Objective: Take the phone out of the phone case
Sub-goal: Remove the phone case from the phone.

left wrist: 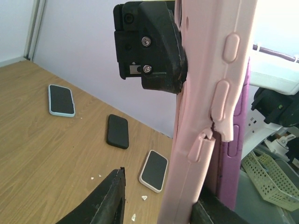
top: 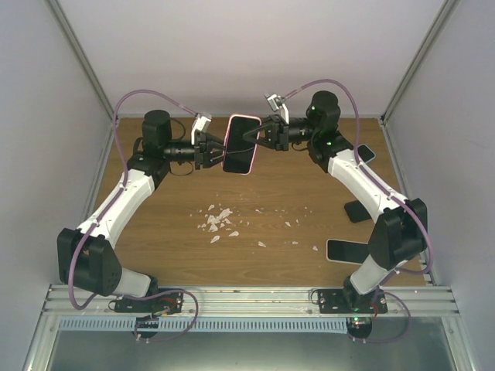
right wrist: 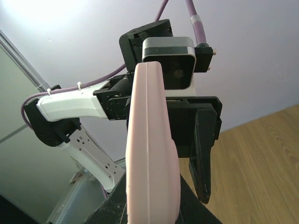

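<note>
The phone in its pink phone case hangs upright in the air above the back of the table, between both arms. My right gripper is shut on the case, one finger on each face. My left gripper is open around the opposite edge. One of its fingers stands clear of the case and the other finger sits close behind it. In the left wrist view the case is torn beside a side button, and the phone's purple edge shows there.
Three other phones lie on the right of the wooden table: one in a white case, a black one and one at the far right. White scraps litter the middle. A green basket sits beyond the table.
</note>
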